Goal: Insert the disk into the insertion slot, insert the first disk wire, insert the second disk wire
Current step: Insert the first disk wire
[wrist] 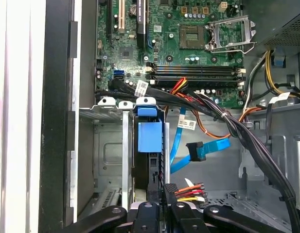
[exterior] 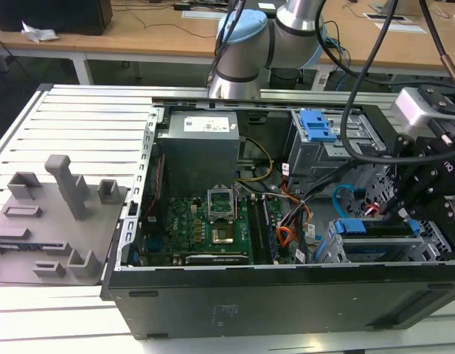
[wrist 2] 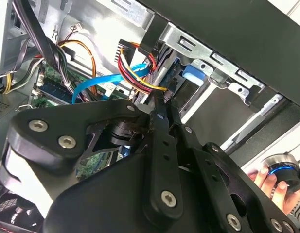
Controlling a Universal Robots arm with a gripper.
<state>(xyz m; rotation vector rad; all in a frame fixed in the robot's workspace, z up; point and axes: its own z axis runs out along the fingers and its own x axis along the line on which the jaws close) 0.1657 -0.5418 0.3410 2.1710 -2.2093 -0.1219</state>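
Close by the disk (wrist: 150, 139) — fingers (wrist: 165, 188) clenched on the red-yellow-black wire plug (wrist: 190, 189).

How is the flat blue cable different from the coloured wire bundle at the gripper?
The flat blue cable is one wide ribbon of a single colour; the coloured wire bundle is several thin red, yellow and black strands. The blue cable's plug hangs loose in the case, apart from the gripper; the bundle's end sits between the gripper's shut fingertips. Both lie beside the disk.
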